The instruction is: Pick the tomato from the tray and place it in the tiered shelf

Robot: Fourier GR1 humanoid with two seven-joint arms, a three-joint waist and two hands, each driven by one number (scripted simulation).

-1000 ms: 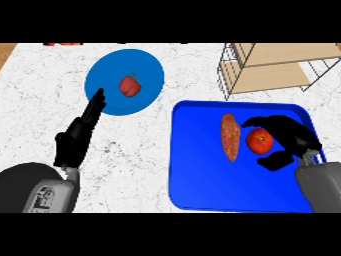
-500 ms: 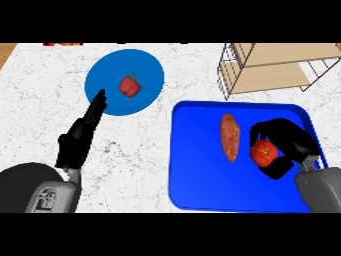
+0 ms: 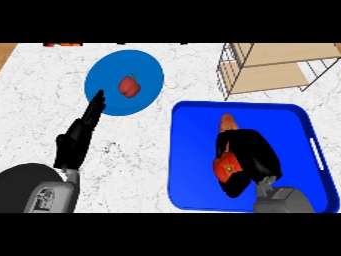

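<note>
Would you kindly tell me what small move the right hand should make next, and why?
Probably lift straight up. The right hand is curled round the tomato low over the blue tray, with the orange vegetable just ahead. Rising first should clear both before heading to the tiered shelf beyond.

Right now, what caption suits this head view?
Right hand curls around red tomato over blue tray; wooden tiered shelf waits beyond.
</note>
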